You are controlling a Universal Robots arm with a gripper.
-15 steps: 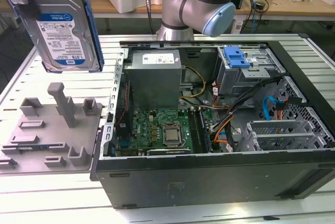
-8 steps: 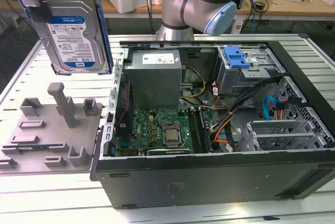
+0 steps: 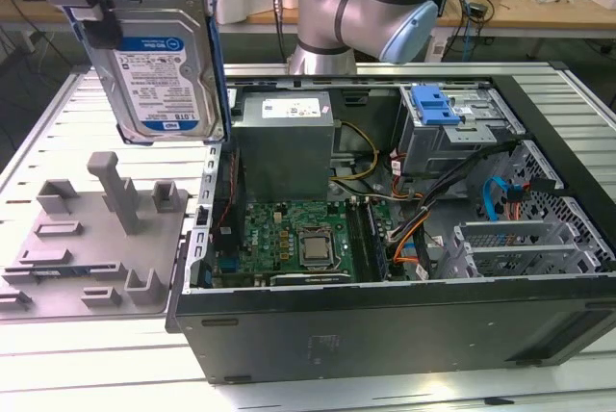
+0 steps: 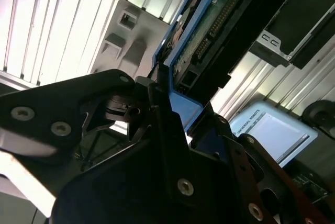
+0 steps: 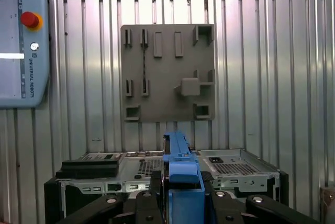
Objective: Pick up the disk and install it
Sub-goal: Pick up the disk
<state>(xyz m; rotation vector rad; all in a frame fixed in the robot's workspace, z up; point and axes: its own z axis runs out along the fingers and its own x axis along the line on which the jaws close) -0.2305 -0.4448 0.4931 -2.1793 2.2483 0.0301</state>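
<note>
The disk (image 3: 159, 65), a silver hard drive with a white-and-blue label in a blue carrier bracket, hangs in the air at the exterior view's upper left. It is above the grey fixture plate (image 3: 96, 239) and beside the open computer case (image 3: 385, 316). My gripper (image 3: 94, 3) holds the disk's upper end. In the second wrist view the disk's circuit-board underside (image 4: 209, 30) runs away from the black fingers (image 4: 157, 124). In the first wrist view the blue carrier edge (image 5: 180, 164) stands between the fingers (image 5: 152, 195).
Inside the case lie a grey power-supply box (image 3: 284, 138), a green motherboard (image 3: 298, 234) and a grey drive cage with a blue latch (image 3: 433, 104). The arm's base (image 3: 361, 8) stands behind the case. A teach pendant (image 5: 21, 41) lies on the ribbed table (image 3: 58, 123).
</note>
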